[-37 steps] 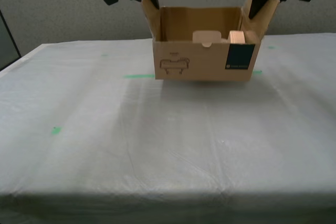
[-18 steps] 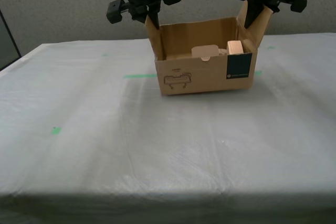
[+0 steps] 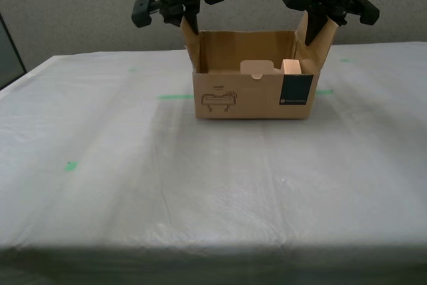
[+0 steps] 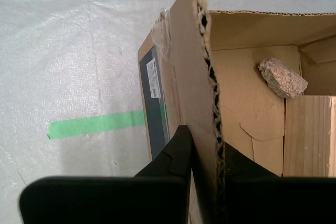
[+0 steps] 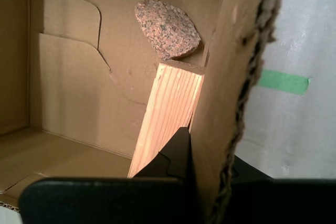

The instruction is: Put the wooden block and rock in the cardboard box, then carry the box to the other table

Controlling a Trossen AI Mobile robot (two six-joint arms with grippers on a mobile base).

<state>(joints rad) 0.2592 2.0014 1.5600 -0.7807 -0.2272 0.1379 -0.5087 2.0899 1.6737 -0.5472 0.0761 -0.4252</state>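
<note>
The cardboard box [image 3: 250, 95] stands level on the other table [image 3: 213, 185], which is draped in white-grey cloth. Inside, the wooden block [image 5: 168, 114] leans against the wall at the exterior view's right, also seen as the block [image 3: 291, 66]. The rock [image 5: 168, 27] lies beside it on the box floor, the same rock [image 4: 282, 77]. My first gripper [image 5: 210, 150] is shut on the box flap at the exterior view's right [image 3: 313, 31]. My second gripper [image 4: 207, 145] is shut on the opposite flap [image 3: 190, 28], above a dark label [image 4: 152, 108].
Green tape marks [image 3: 177, 97] [image 3: 71, 165] lie on the cloth, and a strip [image 4: 97, 123] runs out from under the box. A grey wall [image 3: 67, 11] stands behind the table. The table's front edge [image 3: 213, 248] is near the exterior view's bottom.
The box, held up and then tilted above the cloth, has come down and now rests level on the table. Both grippers came down with it, still on the flaps.
</note>
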